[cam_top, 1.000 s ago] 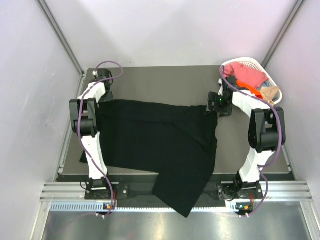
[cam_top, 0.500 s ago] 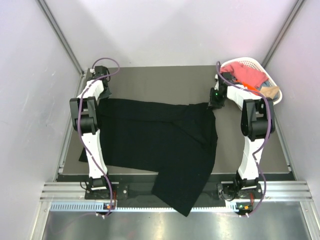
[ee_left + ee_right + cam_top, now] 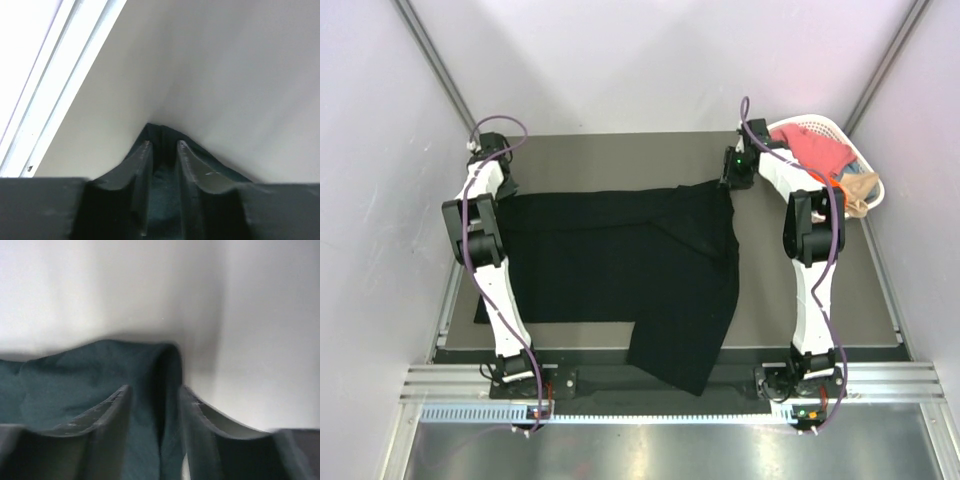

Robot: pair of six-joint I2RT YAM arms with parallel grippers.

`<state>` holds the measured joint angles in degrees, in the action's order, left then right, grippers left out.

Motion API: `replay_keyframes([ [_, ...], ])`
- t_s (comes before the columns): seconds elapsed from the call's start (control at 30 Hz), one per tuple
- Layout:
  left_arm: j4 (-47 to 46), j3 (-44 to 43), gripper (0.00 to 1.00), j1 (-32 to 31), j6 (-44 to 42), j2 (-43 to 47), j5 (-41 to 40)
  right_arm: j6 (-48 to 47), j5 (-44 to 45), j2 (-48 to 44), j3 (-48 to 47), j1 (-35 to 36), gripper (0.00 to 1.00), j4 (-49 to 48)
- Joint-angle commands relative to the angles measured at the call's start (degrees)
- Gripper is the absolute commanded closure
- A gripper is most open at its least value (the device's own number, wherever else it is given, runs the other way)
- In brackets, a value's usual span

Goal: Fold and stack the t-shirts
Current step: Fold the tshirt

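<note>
Fabric of the black t-shirt [image 3: 620, 260] lies spread over the middle of the desk [image 3: 620, 155], and its near right part hangs over the near edge. The left fingers [image 3: 141, 162] are parted around its far left corner, with dark cloth in the narrow gap between them. The right fingers [image 3: 107, 412] are open around the far right corner, a fold of the cloth loose between them. This view is blurred, so the fold is probably the hem. At the far right corner of the desk stands a white basket [image 3: 840, 128]. It holds a pink t-shirt [image 3: 815, 150] and a beige t-shirt [image 3: 862, 187].
</note>
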<state>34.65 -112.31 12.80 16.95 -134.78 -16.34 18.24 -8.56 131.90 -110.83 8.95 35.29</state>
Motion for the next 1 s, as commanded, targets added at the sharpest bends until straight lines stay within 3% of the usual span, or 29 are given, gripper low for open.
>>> replay_keyframes([
  [0.0, 0.9, -0.5, 0.63, 0.5, 1.8, 2.0, -0.9, -1.4, 2.4, -0.2, -4.7, -0.1, 0.54, 2.5],
  [0.07, 1.1, 0.2, 0.61, 0.5, 2.1, 3.7, -0.3, -1.6, 2.8, -1.2, -5.2, -0.1, 0.45, 2.7],
  [0.2, 1.7, 2.6, 0.58, 0.3, 2.1, 6.5, -0.9, -2.2, 2.4, -2.7, -5.2, -0.2, 0.43, 4.0],
  [0.43, 1.7, 7.9, 0.6, 0.2, 4.5, 11.2, 0.0, -2.5, -0.4, -2.3, -3.7, -0.1, 0.67, 2.4],
  [0.97, 3.6, 11.6, 0.71, -0.3, 8.3, 11.7, 6.8, 0.0, -2.9, 3.3, -8.3, -0.1, 0.8, -0.1],
])
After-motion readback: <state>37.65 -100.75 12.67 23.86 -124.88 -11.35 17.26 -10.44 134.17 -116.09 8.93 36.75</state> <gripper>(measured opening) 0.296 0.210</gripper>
